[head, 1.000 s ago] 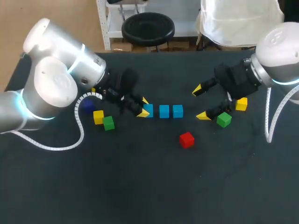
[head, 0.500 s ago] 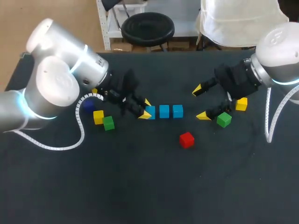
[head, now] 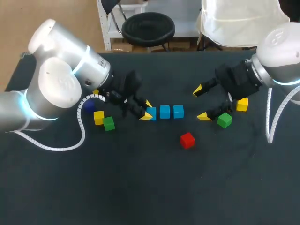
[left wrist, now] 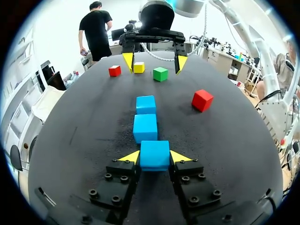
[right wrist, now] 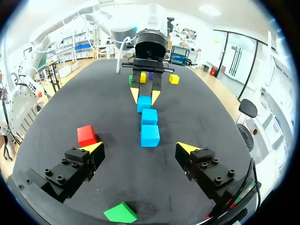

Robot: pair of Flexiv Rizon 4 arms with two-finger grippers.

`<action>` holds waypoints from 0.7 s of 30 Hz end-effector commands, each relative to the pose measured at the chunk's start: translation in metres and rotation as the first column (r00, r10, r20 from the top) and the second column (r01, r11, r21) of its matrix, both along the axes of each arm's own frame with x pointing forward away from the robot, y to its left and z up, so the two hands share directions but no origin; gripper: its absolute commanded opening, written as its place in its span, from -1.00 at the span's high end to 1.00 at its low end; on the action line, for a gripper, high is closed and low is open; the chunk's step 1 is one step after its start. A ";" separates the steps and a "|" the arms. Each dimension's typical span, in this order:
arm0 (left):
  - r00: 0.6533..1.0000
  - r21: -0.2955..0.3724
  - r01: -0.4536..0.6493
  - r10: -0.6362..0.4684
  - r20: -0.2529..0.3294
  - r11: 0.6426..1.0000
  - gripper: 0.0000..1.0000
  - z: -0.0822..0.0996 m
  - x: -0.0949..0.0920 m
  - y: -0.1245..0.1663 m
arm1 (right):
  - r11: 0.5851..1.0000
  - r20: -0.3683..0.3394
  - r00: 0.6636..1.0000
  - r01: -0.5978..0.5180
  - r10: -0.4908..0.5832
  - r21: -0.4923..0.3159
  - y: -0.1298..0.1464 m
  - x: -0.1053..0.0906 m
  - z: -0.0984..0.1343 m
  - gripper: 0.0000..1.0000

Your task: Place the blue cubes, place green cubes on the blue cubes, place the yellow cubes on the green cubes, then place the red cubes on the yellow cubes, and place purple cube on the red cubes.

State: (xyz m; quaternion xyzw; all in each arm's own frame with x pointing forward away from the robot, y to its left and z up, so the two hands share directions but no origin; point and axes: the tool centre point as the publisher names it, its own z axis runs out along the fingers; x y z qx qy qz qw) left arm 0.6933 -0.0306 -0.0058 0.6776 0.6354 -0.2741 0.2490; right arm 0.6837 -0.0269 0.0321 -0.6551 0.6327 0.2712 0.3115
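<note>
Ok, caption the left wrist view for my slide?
Left jaws grip the end blue cube of a row of three; right jaws open beyond, a red cube beside the row.

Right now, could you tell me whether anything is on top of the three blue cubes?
Nothing: all three blue cubes show bare tops. The left gripper holds the end cube by its sides, so those two faces are covered.

Silver arms, black claws, yellow tips
</note>
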 end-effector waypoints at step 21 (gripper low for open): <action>1.000 0.018 -0.016 0.016 -0.003 1.000 1.00 -0.006 0.007 0.001 | 1.000 0.001 1.000 -0.001 0.001 0.002 0.000 0.000 0.000 -1.00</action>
